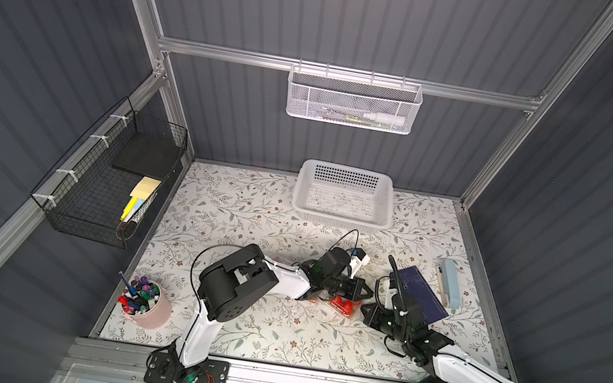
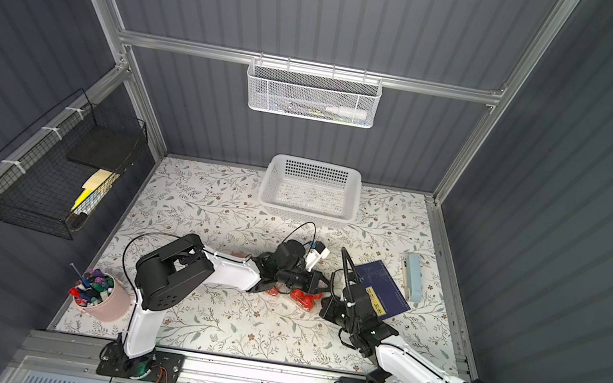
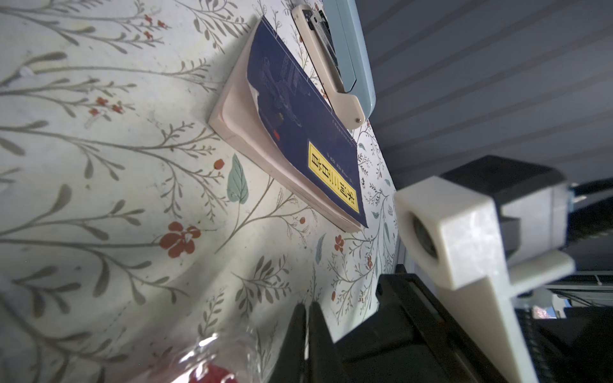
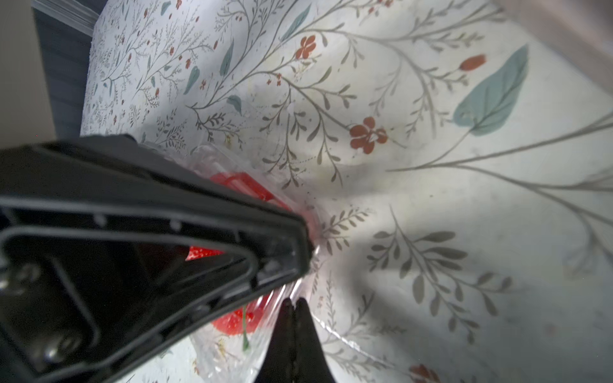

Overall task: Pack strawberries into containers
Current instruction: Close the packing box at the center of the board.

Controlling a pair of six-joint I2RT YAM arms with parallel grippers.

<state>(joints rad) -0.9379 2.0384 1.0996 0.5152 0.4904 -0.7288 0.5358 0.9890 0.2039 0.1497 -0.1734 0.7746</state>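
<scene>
Currently the container lies on the table between the two grippers, front of centre, long axis running roughly across the table. Which way individual strawberries point cannot be told. The left gripper sits just behind the container; the right gripper is at its right end. Both top views show a second red cluster under the left arm; the left wrist view shows red berries at its bottom edge. Left wrist view: fingers closed, book and stapler beyond. Right wrist view: fingers closed at the clear plastic edge; a pinch cannot be confirmed. Berries appear glossy red, one with a green stem, behind creased transparent walls.
</scene>
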